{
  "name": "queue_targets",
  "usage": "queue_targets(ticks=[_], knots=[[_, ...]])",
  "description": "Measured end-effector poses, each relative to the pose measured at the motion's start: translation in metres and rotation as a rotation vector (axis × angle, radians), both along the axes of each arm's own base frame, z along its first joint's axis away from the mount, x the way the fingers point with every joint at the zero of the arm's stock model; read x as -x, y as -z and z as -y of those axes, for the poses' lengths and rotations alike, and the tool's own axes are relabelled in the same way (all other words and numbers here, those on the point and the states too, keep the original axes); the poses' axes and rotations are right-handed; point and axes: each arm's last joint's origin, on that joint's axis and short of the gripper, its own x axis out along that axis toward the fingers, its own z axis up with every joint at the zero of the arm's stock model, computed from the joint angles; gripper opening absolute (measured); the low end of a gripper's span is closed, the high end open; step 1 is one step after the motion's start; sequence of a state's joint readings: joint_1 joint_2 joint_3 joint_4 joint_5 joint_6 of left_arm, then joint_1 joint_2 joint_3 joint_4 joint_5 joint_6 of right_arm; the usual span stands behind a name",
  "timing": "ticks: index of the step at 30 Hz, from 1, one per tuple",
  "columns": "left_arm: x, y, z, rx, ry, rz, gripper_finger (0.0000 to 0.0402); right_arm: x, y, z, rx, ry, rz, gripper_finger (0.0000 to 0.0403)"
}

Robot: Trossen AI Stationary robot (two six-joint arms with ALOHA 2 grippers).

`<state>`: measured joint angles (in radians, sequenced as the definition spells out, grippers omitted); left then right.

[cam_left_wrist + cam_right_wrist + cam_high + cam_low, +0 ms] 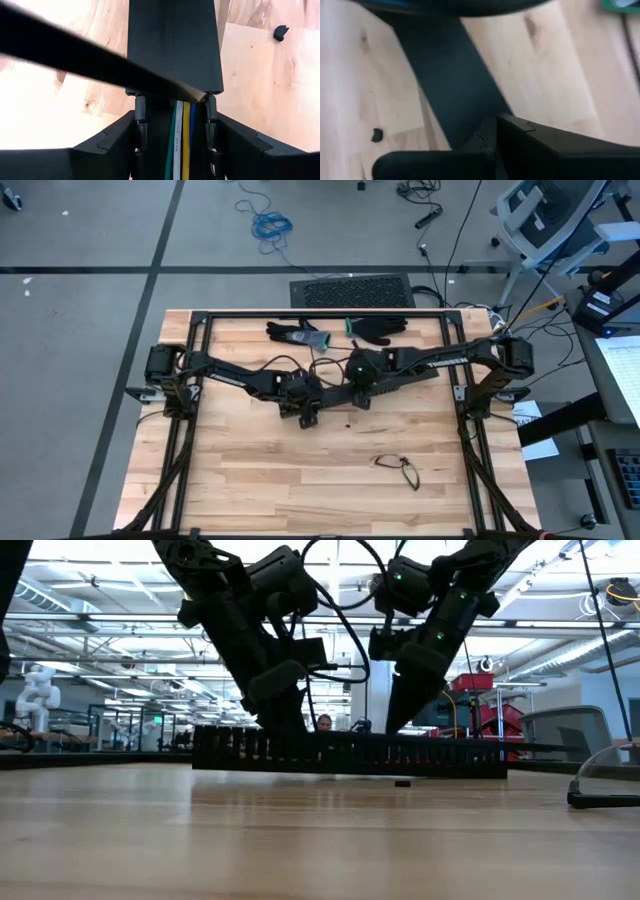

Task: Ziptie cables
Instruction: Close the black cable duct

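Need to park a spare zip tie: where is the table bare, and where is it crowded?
Bare wood lies along the near edge of the table, left of the eyeglasses, and on the left side below the left arm. It is crowded at the middle, where the left gripper and right gripper meet over the black duct, and at the far edge by the gloves.

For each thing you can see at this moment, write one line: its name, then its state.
Cables: lying side by side inside the duct.
Black slotted duct: flat on the table, both arms over it.
Left tool: fingers straddling the duct, partly open.
Right tool: shut, at the duct.
Gloves: lying at the far edge.
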<state>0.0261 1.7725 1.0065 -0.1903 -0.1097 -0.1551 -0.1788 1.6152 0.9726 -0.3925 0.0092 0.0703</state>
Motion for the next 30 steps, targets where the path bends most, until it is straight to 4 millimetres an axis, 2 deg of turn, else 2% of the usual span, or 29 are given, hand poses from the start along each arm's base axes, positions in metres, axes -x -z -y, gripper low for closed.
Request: queue_targets(ticks=[5,11,17,22,30], knots=[[0.001,0.001,0.0,-0.007,0.005,-0.015,0.0225,-0.007,0.005,-0.011,-0.02,-0.054,0.015,0.0],[0.0,0.0,-0.001,-0.015,-0.006,-0.006,0.0224,-0.018,-0.001,-0.022,-0.026,-0.079,0.137,0.0],[0.001,0.0,-0.001,-0.017,-0.008,-0.007,0.0224,-0.014,0.003,-0.029,0.019,-0.064,0.069,0.0],[0.001,0.0,-0.001,-0.017,-0.007,-0.007,0.0224,-0.011,0.003,-0.021,0.149,0.07,0.036,0.0],[0.001,0.0,-0.001,-0.017,-0.007,-0.006,0.0224,-0.004,0.006,-0.011,0.153,0.12,-0.032,0.0]])
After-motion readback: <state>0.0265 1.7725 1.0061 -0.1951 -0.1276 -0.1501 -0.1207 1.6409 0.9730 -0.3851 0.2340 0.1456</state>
